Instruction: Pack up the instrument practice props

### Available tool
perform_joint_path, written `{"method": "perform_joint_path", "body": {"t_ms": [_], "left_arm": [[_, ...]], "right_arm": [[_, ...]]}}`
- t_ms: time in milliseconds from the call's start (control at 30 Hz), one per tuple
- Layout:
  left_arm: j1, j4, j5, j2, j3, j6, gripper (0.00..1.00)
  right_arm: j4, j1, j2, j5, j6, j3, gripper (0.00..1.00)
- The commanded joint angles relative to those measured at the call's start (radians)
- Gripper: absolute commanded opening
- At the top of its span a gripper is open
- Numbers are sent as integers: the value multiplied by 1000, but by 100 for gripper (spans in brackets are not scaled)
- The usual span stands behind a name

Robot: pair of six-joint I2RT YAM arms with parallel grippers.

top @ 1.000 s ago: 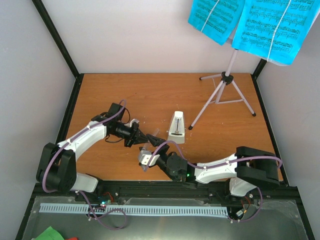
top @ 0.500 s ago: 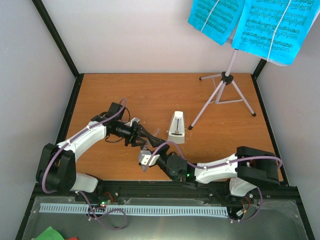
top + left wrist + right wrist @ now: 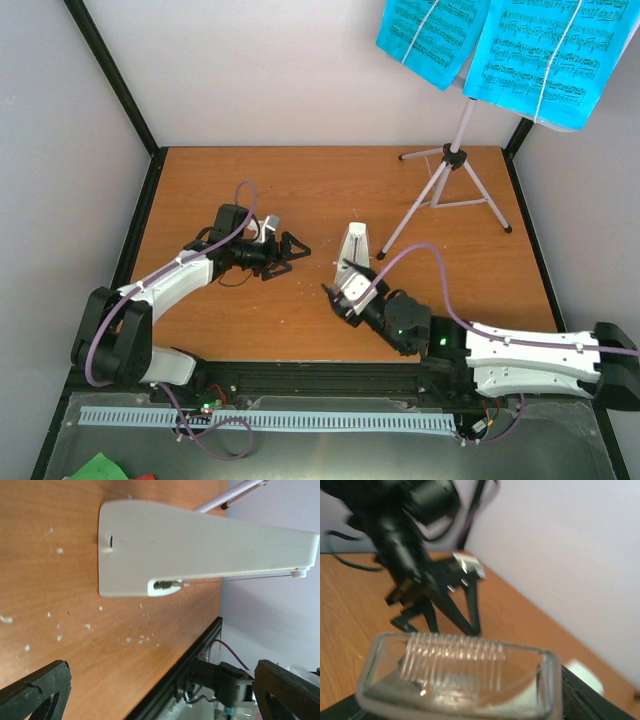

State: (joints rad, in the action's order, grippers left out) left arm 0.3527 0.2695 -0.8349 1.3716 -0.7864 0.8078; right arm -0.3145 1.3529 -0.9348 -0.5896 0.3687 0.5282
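The white pyramid-shaped metronome [image 3: 353,250] stands upright mid-table; in the left wrist view its body [image 3: 200,550] fills the upper half. My left gripper [image 3: 293,250] is open and empty just left of it, its fingers [image 3: 35,692] spread wide. My right gripper [image 3: 340,293] sits just in front of the metronome, shut on the clear tapered cover [image 3: 460,675], which spans its jaws in the right wrist view. The pale lilac music stand [image 3: 447,180] stands at the back right, carrying the cyan sheet-music pages [image 3: 500,45].
The stand's tripod legs [image 3: 400,225] reach down toward the metronome's right side. A black frame rail [image 3: 330,375] runs along the table's near edge, and grey walls enclose the table. White flecks [image 3: 140,640] dot the wood.
My left gripper has opened, let go of the clear cover and drawn back a little. My right arm has carried the cover right and forward, up to the metronome.
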Motion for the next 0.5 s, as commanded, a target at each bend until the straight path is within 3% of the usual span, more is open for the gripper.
{"method": "perform_joint_path", "body": {"t_ms": [0, 267, 467], "left_arm": [[2, -267, 46, 11, 31, -91, 99], [74, -363, 82, 81, -4, -188, 95], [122, -438, 59, 135, 16, -218, 86]], "right_arm": [[350, -154, 115, 73, -344, 0, 53], [433, -583, 152, 377, -543, -16, 51], [431, -773, 52, 561, -597, -2, 52]]}}
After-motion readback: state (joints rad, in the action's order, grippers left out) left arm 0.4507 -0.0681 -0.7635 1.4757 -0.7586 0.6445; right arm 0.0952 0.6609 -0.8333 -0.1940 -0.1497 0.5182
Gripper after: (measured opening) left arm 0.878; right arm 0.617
